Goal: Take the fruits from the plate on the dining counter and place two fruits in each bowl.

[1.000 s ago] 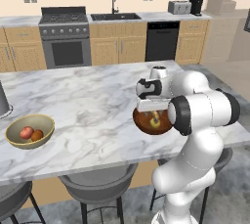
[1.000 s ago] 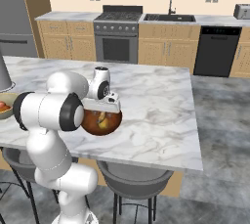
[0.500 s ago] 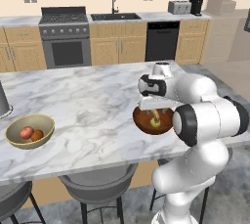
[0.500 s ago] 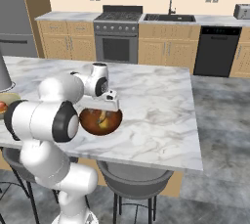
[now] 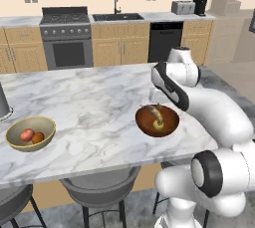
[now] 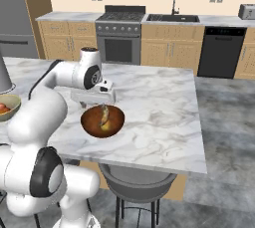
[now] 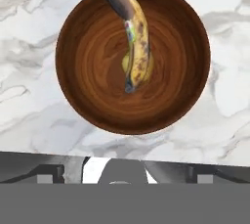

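Observation:
The dark reddish-brown bowl [image 5: 157,120] [image 6: 102,121] [image 7: 88,96] stands near the front right of the white marble dining counter [image 5: 94,97]. In it lies the dark-tipped banana [image 7: 137,37], resting over the yellow-green fruit [image 7: 125,64]. My gripper [image 5: 156,100] [image 6: 94,104] hangs just above the bowl's far rim, open and holding nothing. Far to the left stands the tan-yellow bowl [image 5: 20,146] [image 6: 14,107], with the red fruit [image 5: 27,135] and the orange fruit [image 5: 38,137] inside. The plate is out of view.
A grey cone-shaped object [image 5: 3,103] [image 6: 4,72] stands at the counter's left end. Grey stools [image 5: 97,184] [image 6: 139,182] sit under the counter's front edge. The stove and cabinets line the back wall, across the aisle.
The hand has lifted a little above the dark bowl and the arm's elbow has swung around. The banana lies still in the bowl. The base has not moved.

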Motion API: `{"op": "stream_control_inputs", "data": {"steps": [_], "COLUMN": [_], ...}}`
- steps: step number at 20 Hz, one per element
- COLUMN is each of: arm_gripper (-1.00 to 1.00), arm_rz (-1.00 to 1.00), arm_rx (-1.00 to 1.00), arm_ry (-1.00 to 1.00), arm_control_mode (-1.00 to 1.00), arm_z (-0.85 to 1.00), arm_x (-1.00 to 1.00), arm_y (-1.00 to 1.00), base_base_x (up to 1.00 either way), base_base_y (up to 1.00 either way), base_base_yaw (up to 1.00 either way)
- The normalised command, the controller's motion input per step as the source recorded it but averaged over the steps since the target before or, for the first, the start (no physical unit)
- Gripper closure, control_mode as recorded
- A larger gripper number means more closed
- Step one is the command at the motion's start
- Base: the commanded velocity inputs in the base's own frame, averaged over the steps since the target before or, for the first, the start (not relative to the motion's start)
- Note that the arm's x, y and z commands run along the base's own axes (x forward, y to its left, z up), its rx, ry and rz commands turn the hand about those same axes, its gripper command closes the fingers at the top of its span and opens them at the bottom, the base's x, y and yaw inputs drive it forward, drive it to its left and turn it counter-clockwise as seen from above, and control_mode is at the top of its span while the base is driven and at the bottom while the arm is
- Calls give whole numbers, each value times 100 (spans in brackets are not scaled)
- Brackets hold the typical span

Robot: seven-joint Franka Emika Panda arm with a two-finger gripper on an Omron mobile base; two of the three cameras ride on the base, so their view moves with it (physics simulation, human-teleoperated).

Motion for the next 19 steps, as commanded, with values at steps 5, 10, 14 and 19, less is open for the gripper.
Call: {"op": "stream_control_inputs", "data": {"steps": [5,10,14,19], "arm_gripper": [-100,-100,-100,-100], "arm_rz": [0,0,0,0], "arm_rx": [0,0,0,0], "arm_ry": [-9,-14,-19,-11], "arm_control_mode": [-100,-100,-100,-100], "arm_z": [96,100,98,85], "arm_x": [-100,-100,-100,-100], "arm_y": [0,0,-1,0], "base_base_x": [0,0,0,0], "base_base_y": [0,0,0,0], "base_base_yaw": [0,0,0,0]}}
